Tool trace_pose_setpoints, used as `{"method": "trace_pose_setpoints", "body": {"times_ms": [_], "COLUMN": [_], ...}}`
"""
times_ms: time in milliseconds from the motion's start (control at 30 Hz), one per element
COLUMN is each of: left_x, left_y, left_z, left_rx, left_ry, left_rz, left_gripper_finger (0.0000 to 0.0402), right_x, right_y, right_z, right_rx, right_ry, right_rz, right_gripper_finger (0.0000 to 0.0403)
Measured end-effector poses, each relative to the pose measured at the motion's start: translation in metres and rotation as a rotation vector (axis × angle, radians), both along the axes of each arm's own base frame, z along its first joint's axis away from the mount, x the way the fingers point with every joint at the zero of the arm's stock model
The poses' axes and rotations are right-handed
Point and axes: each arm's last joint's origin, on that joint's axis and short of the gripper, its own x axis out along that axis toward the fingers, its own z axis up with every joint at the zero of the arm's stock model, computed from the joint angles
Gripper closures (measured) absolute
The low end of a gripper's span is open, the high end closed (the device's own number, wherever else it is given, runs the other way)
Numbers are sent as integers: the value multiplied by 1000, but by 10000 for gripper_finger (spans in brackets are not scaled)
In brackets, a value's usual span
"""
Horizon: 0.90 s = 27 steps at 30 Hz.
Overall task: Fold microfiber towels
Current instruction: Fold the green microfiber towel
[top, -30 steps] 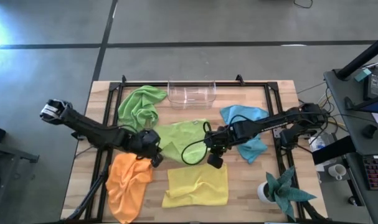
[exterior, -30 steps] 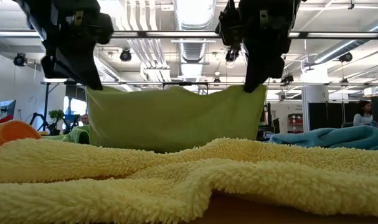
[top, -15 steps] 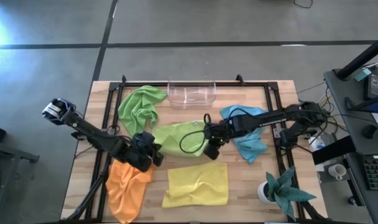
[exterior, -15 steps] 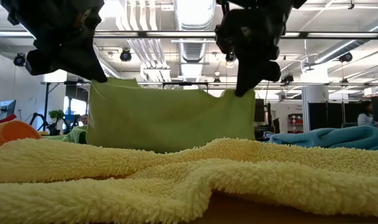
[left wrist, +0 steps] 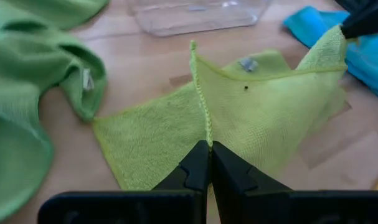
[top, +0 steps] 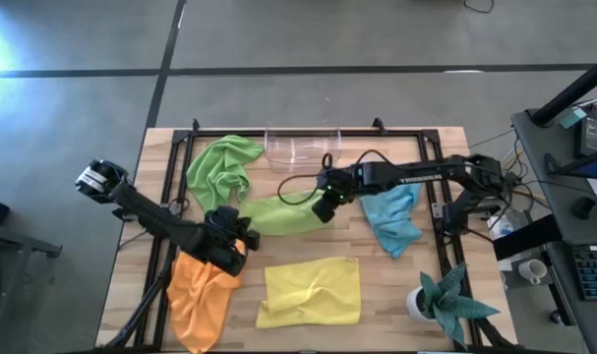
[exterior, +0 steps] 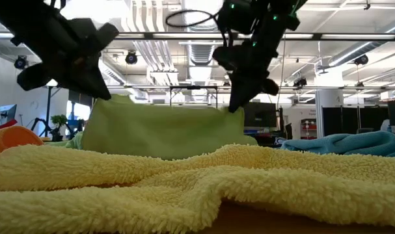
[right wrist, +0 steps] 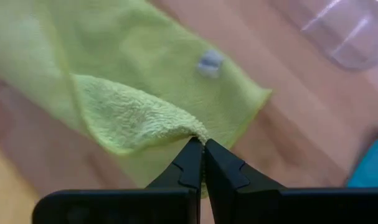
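Observation:
A lime green towel (top: 278,214) lies at the table's middle, partly raised between my two grippers; its lower part rests on the table. My left gripper (top: 242,236) is shut on its left end and my right gripper (top: 325,208) is shut on its right end. In the low view the towel (exterior: 164,130) stands like a low wall between the left gripper (exterior: 106,97) and the right gripper (exterior: 235,107). A yellow towel (top: 311,292) lies flat near the front edge. My left gripper pinches the towel's hemmed edge (left wrist: 206,134) between its two shut fingers, coming in low from the table's left and near side. The cloth rises from the fingers and spreads away onto the table (left wrist: 145,143). My right gripper pinches a folded-over corner of the towel (right wrist: 192,132) between its two shut fingertips, slanting down from the table's right. The corner is held up off the table, and the cloth below it (right wrist: 176,68) lies flat on the wood.
A grass green towel (top: 219,169) lies bunched at the far left, an orange towel (top: 198,290) at the near left, a light blue towel (top: 391,211) at the right. A clear plastic bin (top: 302,147) stands at the far edge. A potted plant (top: 444,300) stands at the near right.
My right gripper has gone toward the table's far edge and a little left, carrying its corner of the lime green towel over the cloth. The towel's raised edge has come lower, and from above the towel now shows as a narrower strip.

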Motion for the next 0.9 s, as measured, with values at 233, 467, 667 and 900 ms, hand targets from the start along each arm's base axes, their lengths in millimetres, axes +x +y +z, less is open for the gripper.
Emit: {"method": "trace_pose_setpoints", "body": {"times_ms": [233, 467, 667, 900], "left_x": [3, -1, -6, -8], "left_y": [-2, 0, -4, -15], "left_z": [-17, -16, 2, 14], "left_rx": [-54, -74, -145, -234], "left_ry": [-28, -41, -97, -60], "left_rz": [117, 169, 141, 56], "left_gripper_finger": [401, 401, 401, 401], "right_x": [2, 3, 4, 4], "right_y": [-8, -5, 14, 38], "right_z": [-8, -7, -6, -2], "right_rx": [18, 112, 230, 289], "right_ry": [15, 1, -9, -17], "right_rz": [-17, 7, 110, 206], "right_gripper_finger": [394, 394, 394, 394]}}
